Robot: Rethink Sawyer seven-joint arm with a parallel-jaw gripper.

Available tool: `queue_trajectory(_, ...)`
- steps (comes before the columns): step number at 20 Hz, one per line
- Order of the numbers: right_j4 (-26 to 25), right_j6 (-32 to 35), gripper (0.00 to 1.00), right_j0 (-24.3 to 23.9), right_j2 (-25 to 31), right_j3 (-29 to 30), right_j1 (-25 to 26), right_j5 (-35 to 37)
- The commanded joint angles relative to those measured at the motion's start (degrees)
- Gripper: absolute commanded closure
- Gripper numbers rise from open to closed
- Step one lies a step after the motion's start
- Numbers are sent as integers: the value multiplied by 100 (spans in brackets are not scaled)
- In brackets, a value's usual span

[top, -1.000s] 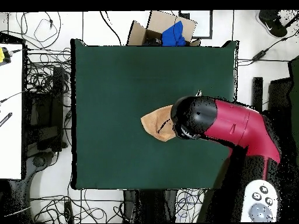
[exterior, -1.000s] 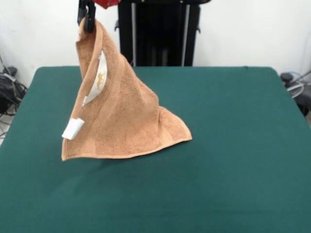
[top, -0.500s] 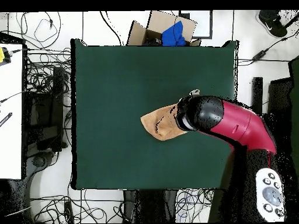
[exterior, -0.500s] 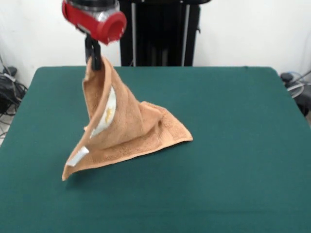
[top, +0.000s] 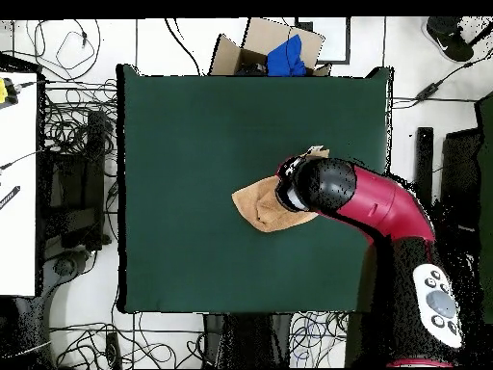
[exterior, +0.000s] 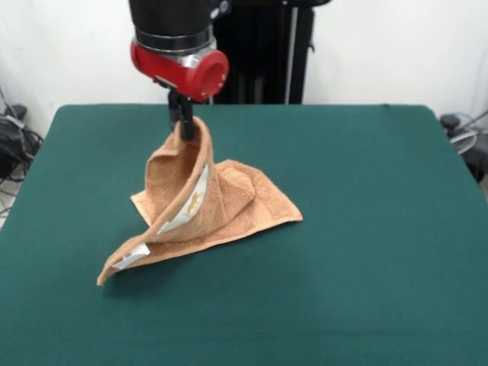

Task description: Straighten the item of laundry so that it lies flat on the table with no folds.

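Peach towel (exterior: 204,204) pinched aloft by jaws, arm (top: 371,198) hiding it overhead, green table (exterior: 366,229)

One camera looks level across the tabletop (exterior: 366,229), fairly close. Another hangs high overhead, looking straight down. Both see the gripper (exterior: 184,122).
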Motion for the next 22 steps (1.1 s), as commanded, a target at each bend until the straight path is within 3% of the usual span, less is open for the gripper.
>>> queue_trajectory(1, 54, -355, 100, -124, 801, 684, 229, 108)
queue_trajectory(13, -721, -806, 100, -697, 644, 710, 79, 121)
queue_trajectory(22, -1349, -1248, 100, -1206, 521, 398, -235, 659)
